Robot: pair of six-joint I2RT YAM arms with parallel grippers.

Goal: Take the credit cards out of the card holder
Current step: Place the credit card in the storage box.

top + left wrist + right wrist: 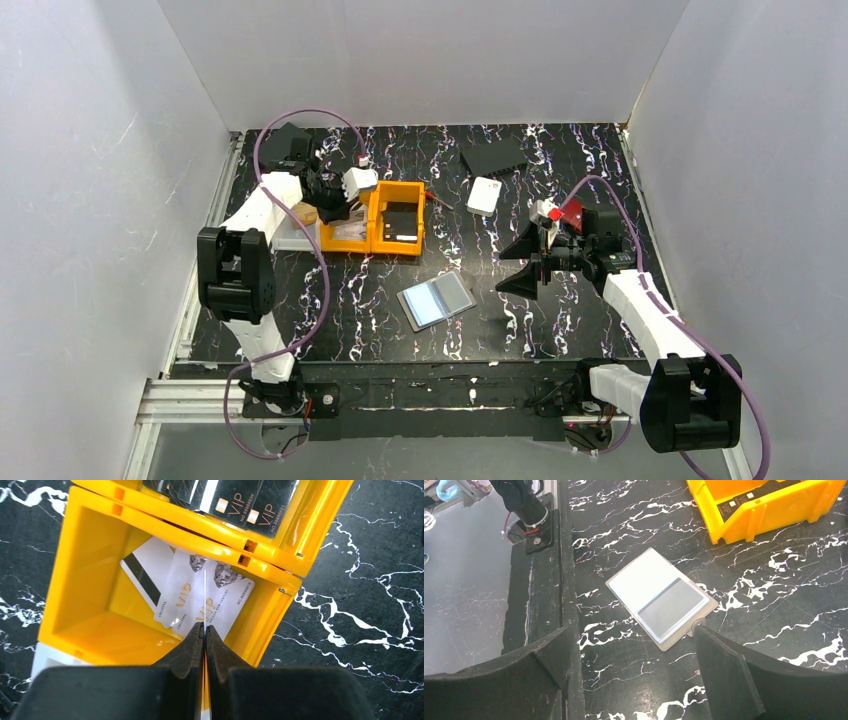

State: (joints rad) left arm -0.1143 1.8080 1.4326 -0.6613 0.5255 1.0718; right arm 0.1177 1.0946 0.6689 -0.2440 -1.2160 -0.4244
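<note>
Top view: the holder (437, 299) lay open and flat on the table (560, 330), near the middle. The left gripper (338, 210) hung over the left compartment of the orange bin (398, 250), just left of the middle. The right gripper (520, 265) stood just right of the holder, its fingers spread wide.

Left wrist view: the left gripper (205, 626) was pressed together on a thin white card (205, 595), seen edge-on above the bin (85, 560). Several white cards (175, 590) lay overlapping in that compartment. Black cards (240, 502) filled the compartment beyond.

Right wrist view: the right gripper (634, 630) was spread and held nothing. The holder (659, 597) showed one pale and one grey face, with one corner just beside the right finger (724, 670).
</note>
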